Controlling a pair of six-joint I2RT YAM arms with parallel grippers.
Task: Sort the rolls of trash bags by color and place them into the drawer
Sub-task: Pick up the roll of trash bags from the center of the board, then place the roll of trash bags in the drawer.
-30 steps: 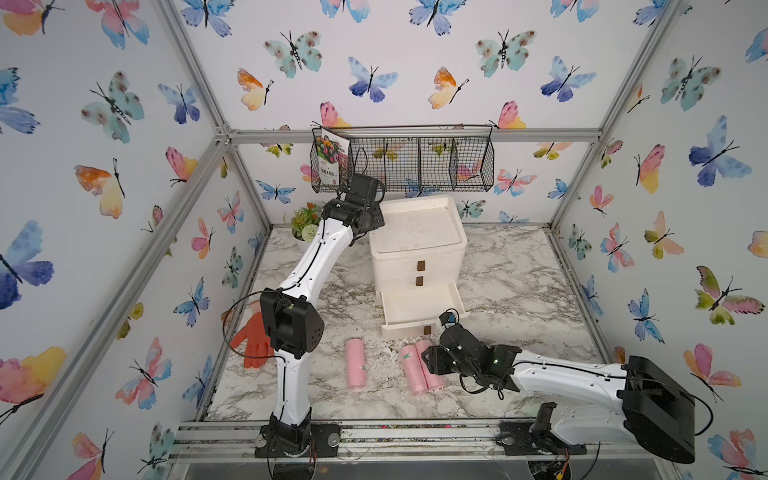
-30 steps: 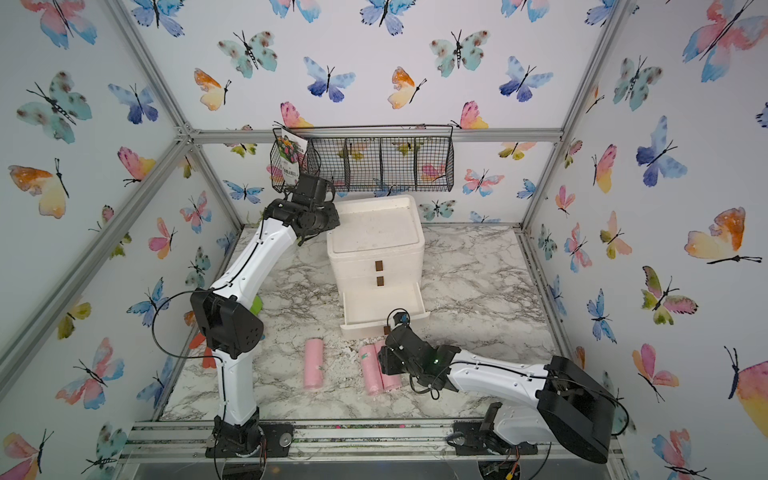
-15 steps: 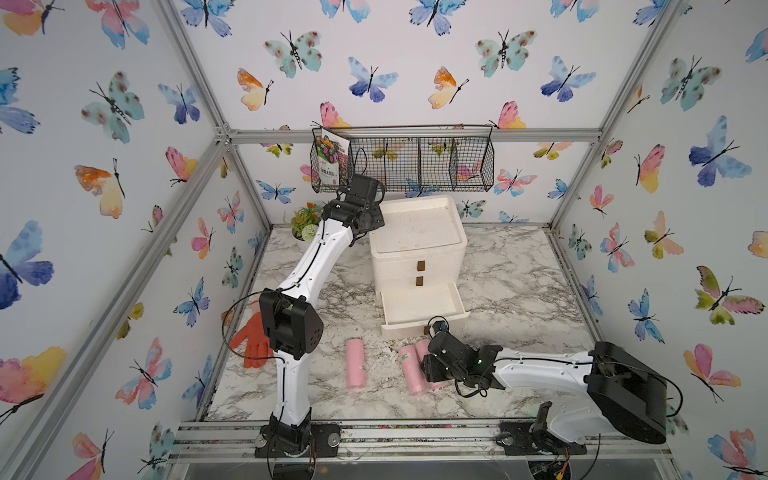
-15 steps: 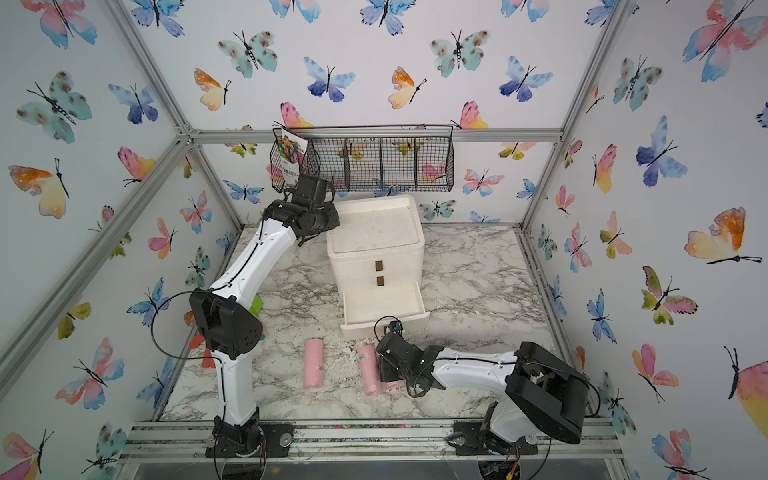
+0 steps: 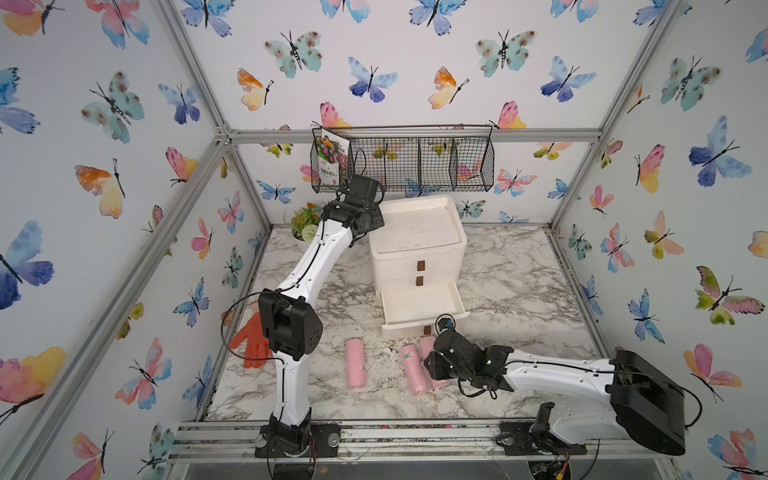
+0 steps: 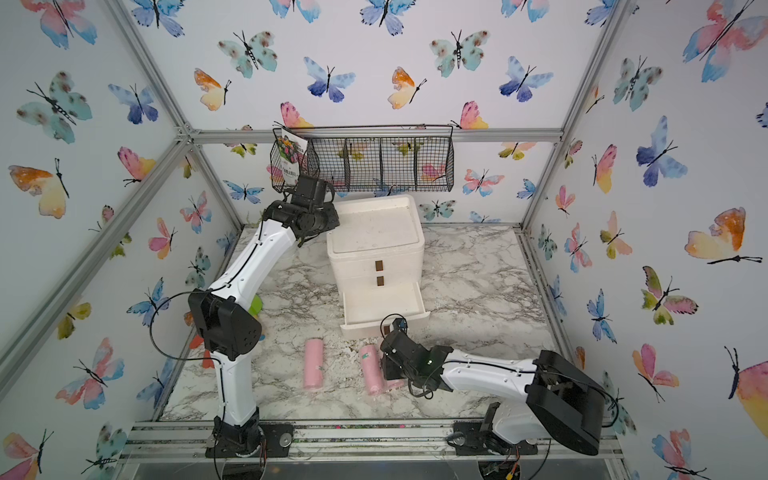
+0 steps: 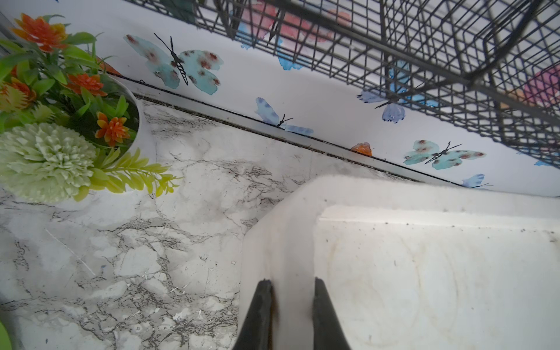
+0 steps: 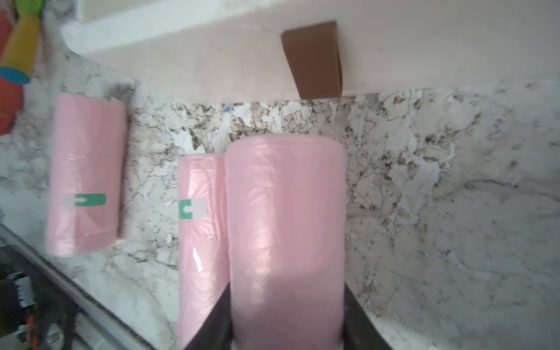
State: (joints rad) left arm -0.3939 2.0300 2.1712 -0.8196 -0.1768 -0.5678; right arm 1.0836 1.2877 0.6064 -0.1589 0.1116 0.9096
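Observation:
Three pale pink rolls of trash bags lie on the marble in front of the drawer (image 5: pixel 419 303) (image 6: pixel 382 303), the cabinet's bottom one, which stands pulled out and bare. One roll (image 5: pixel 356 364) (image 8: pixel 86 172) lies apart on the left. A second roll (image 5: pixel 413 370) (image 8: pixel 201 230) lies against the third roll (image 5: pixel 428 347) (image 8: pixel 285 230), on which my right gripper (image 5: pixel 432 365) (image 8: pixel 285 291) is shut, a finger on each side. My left gripper (image 5: pixel 376 226) (image 7: pixel 292 285) is shut on the raised rim of the white cabinet (image 5: pixel 415 237) top.
An orange glove (image 5: pixel 251 345) lies at the left edge behind my left arm. A green shape (image 6: pixel 255 305) peeks out there, mostly hidden. A flower pot (image 7: pixel 45 121) stands in the back left corner. A black wire basket (image 5: pixel 403 164) hangs above the cabinet.
My right gripper has slid forward over the rightmost pink roll and its jaws have closed on it. The left arm has not moved.

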